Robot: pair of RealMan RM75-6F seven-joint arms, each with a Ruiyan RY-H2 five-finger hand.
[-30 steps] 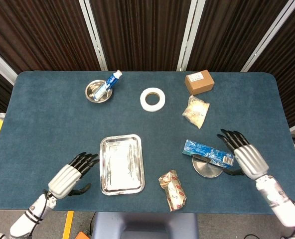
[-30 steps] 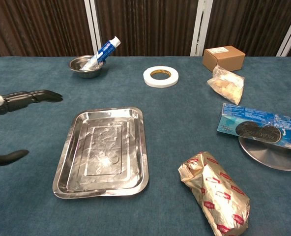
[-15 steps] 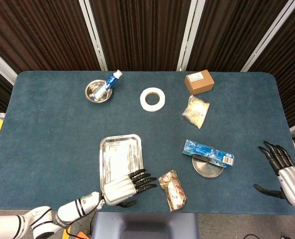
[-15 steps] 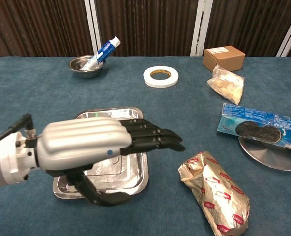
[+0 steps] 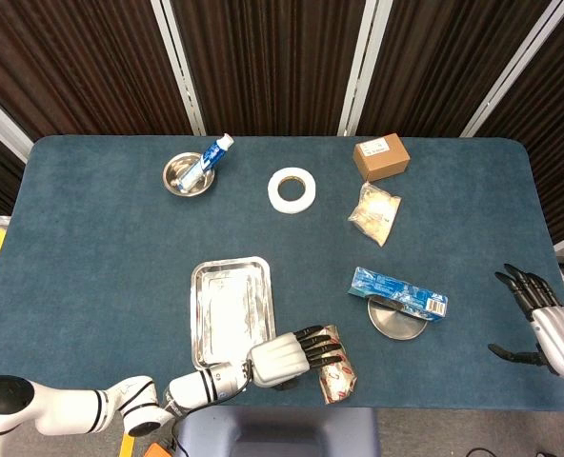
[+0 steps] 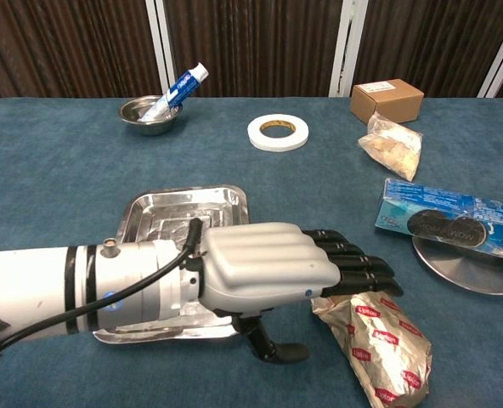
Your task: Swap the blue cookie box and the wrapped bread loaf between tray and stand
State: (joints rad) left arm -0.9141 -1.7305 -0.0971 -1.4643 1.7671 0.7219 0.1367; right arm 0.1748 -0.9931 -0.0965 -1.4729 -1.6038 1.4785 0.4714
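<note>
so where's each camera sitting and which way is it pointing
Head view: high above the near edge, looking almost straight down on the table; the left hand reaches over the wrapped bread loaf, and the right hand sits at the right edge.
Chest view: low at the near edge, looking across towards the curtains; only the left arm and hand show.
Both show the tray, the blue cookie box on the stand and the left hand.

blue table (image 5: 91,238), on it: tray (image 5: 227,286), stand (image 5: 396,322), bread loaf (image 5: 337,371), bowl (image 5: 182,176), tape (image 5: 292,189)

One tray (image 5: 231,312), one stand (image 5: 396,319), two boxes (image 5: 397,294) (image 5: 381,157).
</note>
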